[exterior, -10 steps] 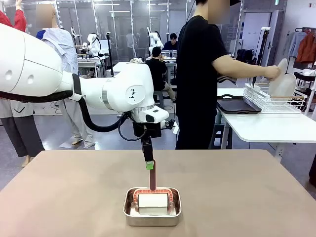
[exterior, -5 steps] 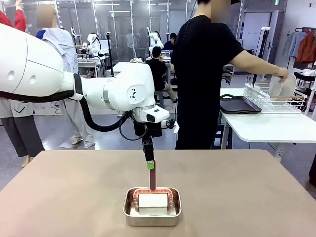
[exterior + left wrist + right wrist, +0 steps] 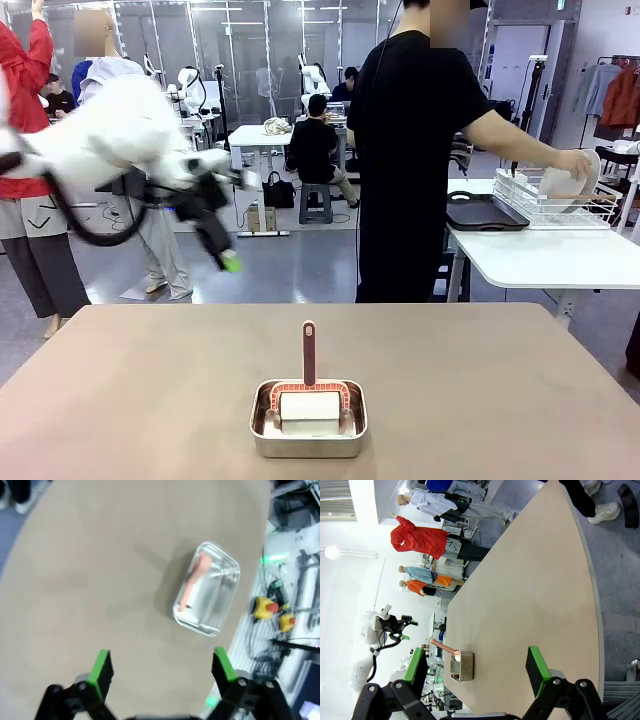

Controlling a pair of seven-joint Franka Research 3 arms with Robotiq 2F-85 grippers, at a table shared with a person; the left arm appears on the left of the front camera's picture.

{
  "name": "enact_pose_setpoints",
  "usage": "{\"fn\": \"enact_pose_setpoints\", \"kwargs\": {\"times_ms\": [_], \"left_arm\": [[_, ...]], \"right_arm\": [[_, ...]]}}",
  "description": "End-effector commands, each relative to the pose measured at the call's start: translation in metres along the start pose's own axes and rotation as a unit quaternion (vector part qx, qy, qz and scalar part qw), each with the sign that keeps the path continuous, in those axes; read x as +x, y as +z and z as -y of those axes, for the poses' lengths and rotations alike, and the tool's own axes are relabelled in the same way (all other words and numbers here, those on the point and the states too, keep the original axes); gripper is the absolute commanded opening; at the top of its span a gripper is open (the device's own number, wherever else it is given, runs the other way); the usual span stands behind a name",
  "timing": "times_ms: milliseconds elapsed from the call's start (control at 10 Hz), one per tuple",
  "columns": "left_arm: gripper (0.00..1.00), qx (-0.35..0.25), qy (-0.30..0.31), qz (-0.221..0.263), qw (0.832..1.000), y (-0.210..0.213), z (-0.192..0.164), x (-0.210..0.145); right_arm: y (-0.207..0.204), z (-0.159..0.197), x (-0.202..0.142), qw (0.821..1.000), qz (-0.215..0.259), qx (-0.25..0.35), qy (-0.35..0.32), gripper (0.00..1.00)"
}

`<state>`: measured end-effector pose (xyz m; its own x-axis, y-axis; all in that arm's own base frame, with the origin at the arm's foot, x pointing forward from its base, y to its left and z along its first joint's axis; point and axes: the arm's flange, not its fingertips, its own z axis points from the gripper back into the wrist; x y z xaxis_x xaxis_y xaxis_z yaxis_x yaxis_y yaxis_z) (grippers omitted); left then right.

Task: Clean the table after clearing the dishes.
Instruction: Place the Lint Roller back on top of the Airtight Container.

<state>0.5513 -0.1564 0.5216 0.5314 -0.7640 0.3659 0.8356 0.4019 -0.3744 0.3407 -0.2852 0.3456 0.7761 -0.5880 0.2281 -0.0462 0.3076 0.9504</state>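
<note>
Next, with both sets of fingers spread empty, draw left arm back from upright rigid brown handle [image 3: 309, 352] of light white roller in slippery steel pan [image 3: 308, 438].

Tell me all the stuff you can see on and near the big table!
table: one, beige-brown, filling the foreground.
steel pan: one, silver, near edge of the table, middle.
roller: one, white with a reddish handle pointing up, in the pan.
white plate: one, in the person's hand at the wire rack.
tray: one, dark, on the white side table.
left end effector: open, raised above the table.
right end effector: open, empty.
</note>
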Motion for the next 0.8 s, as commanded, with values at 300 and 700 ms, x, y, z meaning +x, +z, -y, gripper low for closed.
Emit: {"fn": "enact_pose_setpoints", "kwargs": {"times_ms": [300,700], "left_arm": [[1.00,-0.074,0.224,0.275,0.932,0.070,-0.045,-0.263],[1.00,-0.050,0.328,0.460,0.824,0.061,-0.032,-0.410]], "right_arm": [[-0.001,-0.002,-0.002,1.000,0.001,-0.002,0.003,1.00],[-0.001,-0.002,-0.002,1.000,0.001,-0.002,0.003,1.00]]}}
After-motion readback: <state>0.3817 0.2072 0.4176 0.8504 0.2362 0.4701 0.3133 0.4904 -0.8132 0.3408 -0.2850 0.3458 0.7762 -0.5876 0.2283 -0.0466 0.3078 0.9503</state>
